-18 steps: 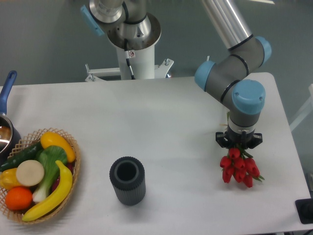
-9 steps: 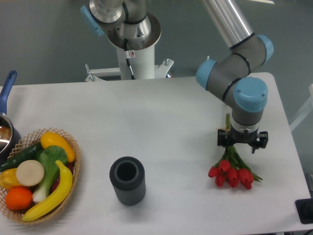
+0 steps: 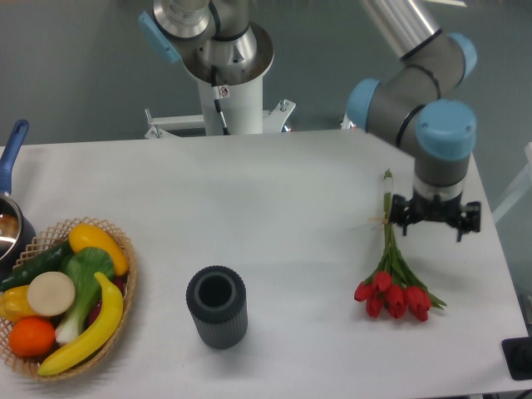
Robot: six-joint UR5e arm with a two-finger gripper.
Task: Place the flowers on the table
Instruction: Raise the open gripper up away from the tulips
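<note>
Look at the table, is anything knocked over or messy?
Nothing is spilled or broken. The flowers lie flat on the table while the vase stands upright and empty beside them, which looks a bit odd. The fruit stays inside the basket. The gripper is off the flowers.

pot (image 3: 10, 208) cropped (left edge), end effector (image 3: 435, 218) gap unclear

White table (image 3: 274, 199) bears flowers (image 3: 391, 278), vase (image 3: 217, 307), fruit basket (image 3: 125, 287), seemingly a pan (image 3: 10, 218).
</note>
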